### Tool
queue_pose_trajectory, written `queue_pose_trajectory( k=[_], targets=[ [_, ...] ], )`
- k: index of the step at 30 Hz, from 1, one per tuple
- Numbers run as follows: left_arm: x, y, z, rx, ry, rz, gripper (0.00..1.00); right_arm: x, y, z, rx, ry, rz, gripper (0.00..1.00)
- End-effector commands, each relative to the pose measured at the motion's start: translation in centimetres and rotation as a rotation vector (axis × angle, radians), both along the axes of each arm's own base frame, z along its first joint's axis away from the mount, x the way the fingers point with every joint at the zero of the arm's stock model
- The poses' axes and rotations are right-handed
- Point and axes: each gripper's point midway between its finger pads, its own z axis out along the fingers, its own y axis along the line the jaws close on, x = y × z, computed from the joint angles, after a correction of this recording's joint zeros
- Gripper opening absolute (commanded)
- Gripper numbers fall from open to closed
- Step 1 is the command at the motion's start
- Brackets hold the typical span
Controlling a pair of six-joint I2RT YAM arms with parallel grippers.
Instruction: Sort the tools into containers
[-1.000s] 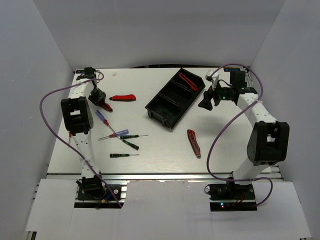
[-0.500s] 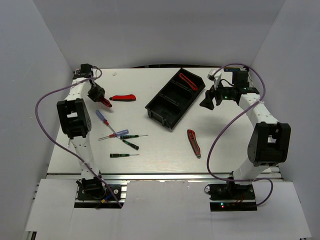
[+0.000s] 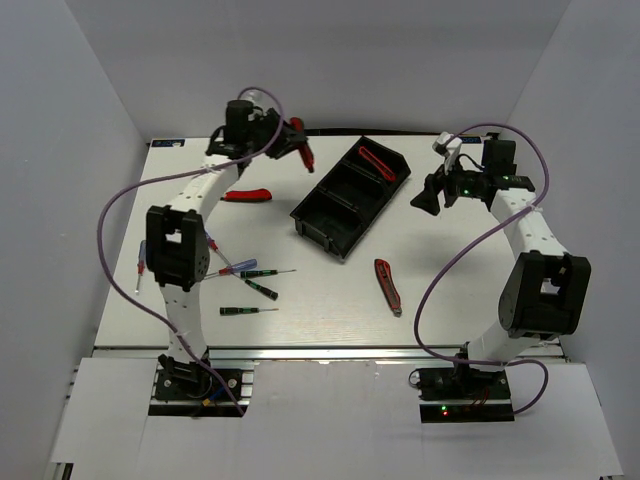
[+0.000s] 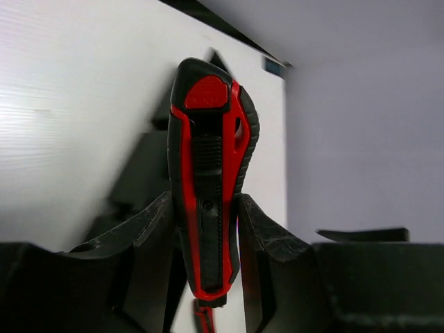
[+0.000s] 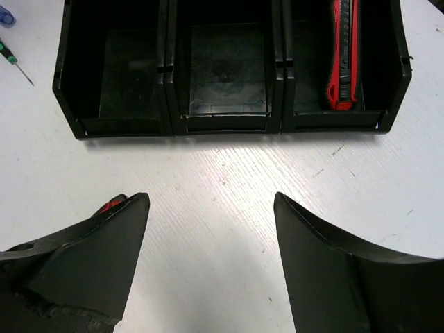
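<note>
While the left hand [image 3: 290,138] hangs high over the far side of the surface [image 3: 330,300], pinching a red-and-black utility knife [image 4: 208,180] around its middle, the black tray [image 3: 318,233] lies to its right and nearer, its long axis running diagonally from near-left to far-right. The knife's long axis runs crosswise to the fingers and slants toward the tray. The middle compartment, which is empty, looks closest to it. The right hand [image 5: 211,201] is spread and empty beside the tray.
</note>
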Motion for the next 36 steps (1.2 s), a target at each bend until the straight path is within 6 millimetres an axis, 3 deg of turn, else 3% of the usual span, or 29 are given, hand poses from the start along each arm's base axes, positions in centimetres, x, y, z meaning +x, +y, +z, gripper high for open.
queue_pose_trajectory(
  k=[1, 2, 4, 5, 8, 9, 11, 12, 13, 15, 16, 17, 22, 27, 31, 34, 36],
  targets=[
    [0.1, -6.9, 5.1, -0.165, -0.160, -0.173, 0.00, 0.0, 0.1, 2.6, 0.034, -0.064, 0.008, 0.79],
    [-0.3, -9.2, 6.0, -0.219, -0.168, -0.201, 0.00, 0.0, 0.1, 2.6, 0.039, -0.063, 0.005, 0.79],
    [0.6, -11.9, 6.5, -0.283, -0.193, -0.224, 0.00, -0.1, 0.0, 2.7, 0.045, -0.062, -0.001, 0.79],
    [0.5, -14.1, 5.0, -0.295, -0.174, -0.252, 0.00, -0.1, -0.1, 2.8, 0.049, -0.062, -0.008, 0.79],
    [0.7, -17.6, 6.4, -0.366, -0.222, -0.262, 0.00, -0.1, -0.5, 2.9, 0.060, -0.061, -0.028, 0.79],
    [1.6, -18.2, 4.9, -0.371, -0.217, -0.228, 0.00, -0.1, -0.7, 3.0, 0.067, -0.058, -0.036, 0.79],
    [1.7, -20.1, 5.2, -0.398, -0.230, -0.206, 0.00, -0.3, -0.8, 3.0, 0.071, -0.059, -0.040, 0.79],
    [2.3, -20.8, 3.5, -0.389, -0.215, -0.186, 0.00, -0.4, -1.0, 3.0, 0.073, -0.057, -0.044, 0.79],
    [2.7, -21.6, 4.2, -0.399, -0.245, -0.155, 0.00, -0.4, -1.1, 2.9, 0.074, -0.054, -0.048, 0.79],
    [3.3, -22.4, 3.9, -0.401, -0.261, -0.124, 0.00, -0.6, -1.4, 3.0, 0.078, -0.053, -0.054, 0.79],
    [3.9, -23.1, 2.3, -0.381, -0.259, -0.091, 0.00, -0.7, -1.5, 2.9, 0.080, -0.050, -0.059, 0.79],
    [4.2, -23.2, 3.2, -0.389, -0.288, -0.073, 0.00, -0.9, -1.6, 2.8, 0.085, -0.046, -0.062, 0.79],
    [5.2, -24.0, 0.8, -0.312, -0.316, 0.047, 0.00, -1.6, -1.6, 2.2, 0.112, -0.019, -0.071, 0.79],
    [6.0, -23.2, -1.0, -0.212, -0.311, 0.140, 0.00, -2.1, -1.5, 1.7, 0.121, -0.004, -0.070, 0.79],
    [6.6, -22.6, -1.9, -0.154, -0.311, 0.174, 0.10, -2.1, -1.4, 1.6, 0.132, 0.002, -0.069, 0.79],
    [6.8, -22.0, -3.1, -0.113, -0.278, 0.203, 0.27, -1.9, -1.4, 1.5, 0.137, 0.005, -0.070, 0.80],
    [6.7, -21.9, -3.7, -0.098, -0.265, 0.203, 0.30, -1.9, -1.3, 1.6, 0.140, 0.006, -0.068, 0.80]
  ],
)
